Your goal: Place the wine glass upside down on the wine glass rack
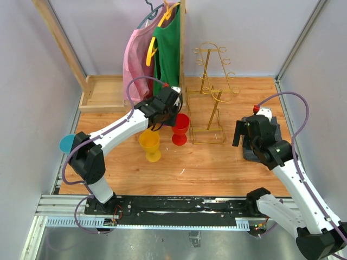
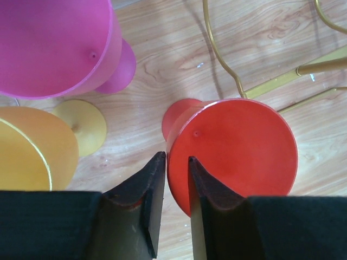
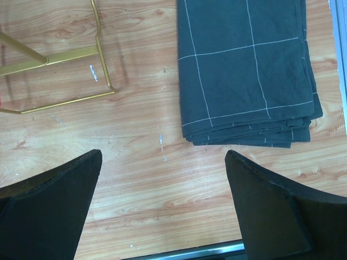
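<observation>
Wood grain is seen across the table [image 1: 217, 162], which is enclosed by pale walls [image 1: 32, 65] on three sides; the red wine glass [image 2: 238, 146] is stood upright near the table's middle, just left of the gold wine glass rack [image 1: 215, 108], itself set toward the far edge; the glass's rim wall is between the closing jaws of the left gripper [image 2: 176, 160]; a yellow glass [image 1: 150, 143] is stood beside it; the right gripper [image 3: 162, 154] is held with jaws spread wide above bare wood, near a folded dark cloth [image 3: 244, 70] by the right edge.
</observation>
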Motion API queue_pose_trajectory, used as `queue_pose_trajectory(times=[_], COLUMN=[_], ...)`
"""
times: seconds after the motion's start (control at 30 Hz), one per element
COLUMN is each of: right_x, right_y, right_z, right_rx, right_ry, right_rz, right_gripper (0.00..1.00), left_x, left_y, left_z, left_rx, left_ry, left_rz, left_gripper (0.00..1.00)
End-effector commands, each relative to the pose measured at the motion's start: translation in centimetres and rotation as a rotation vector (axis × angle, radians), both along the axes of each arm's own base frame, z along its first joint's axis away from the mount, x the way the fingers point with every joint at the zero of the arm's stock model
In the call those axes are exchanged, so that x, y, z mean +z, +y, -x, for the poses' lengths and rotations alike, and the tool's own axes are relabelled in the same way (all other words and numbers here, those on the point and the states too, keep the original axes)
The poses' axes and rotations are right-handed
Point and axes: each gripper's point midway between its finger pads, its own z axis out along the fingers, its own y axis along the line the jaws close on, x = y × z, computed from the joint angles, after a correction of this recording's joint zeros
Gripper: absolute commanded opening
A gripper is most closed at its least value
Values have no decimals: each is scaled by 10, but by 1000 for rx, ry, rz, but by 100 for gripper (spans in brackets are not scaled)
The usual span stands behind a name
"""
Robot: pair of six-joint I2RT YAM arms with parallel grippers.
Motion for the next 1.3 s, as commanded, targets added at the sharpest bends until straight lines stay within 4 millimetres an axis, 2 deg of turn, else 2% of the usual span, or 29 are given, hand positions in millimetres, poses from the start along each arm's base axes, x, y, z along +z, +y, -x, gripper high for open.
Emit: queue_pose_trajectory(times=[0.0, 0.07, 0.13, 0.2, 0.33, 0.47, 0.6, 0.8, 1.0, 1.27], right_x=[-3, -3, -3, -3, -2, 0, -1, 4, 20, 43], right_y=[-3, -3, -3, -3, -3, -2, -2, -5, -12, -36], right_z=[2, 2, 2, 2, 3, 4, 6, 9, 13, 22], right_rx=[-30, -30, -29, -29, -32, -29, -31, -43, -57, -154], right_ry=[-8, -8, -9, -10, -15, -17, -10, -16, -65, -130], right_rz=[-3, -6, -5, -8, -13, -18, -25, -25, -18, 33], right_gripper=[98, 98, 98, 98, 98, 98, 98, 98, 98, 98], left_x=[12, 9, 8, 7, 13, 31, 57, 94, 154, 230], left_y=[-3, -3, -3, -3, -2, 2, 10, 15, -1, -19], left_z=[-3, -2, -1, 0, 1, 7, 21, 57, 98, 141], left_rx=[0, -3, -1, 1, 0, 0, -30, -116, -258, -493], left_ry=[-25, -18, -15, -12, -21, -41, -51, -48, -47, -71], left_rz=[-1, -7, -5, -1, 7, 18, 35, 135, 351, 593], left_gripper=[25, 15, 11, 1, 0, 0, 0, 0, 0, 0])
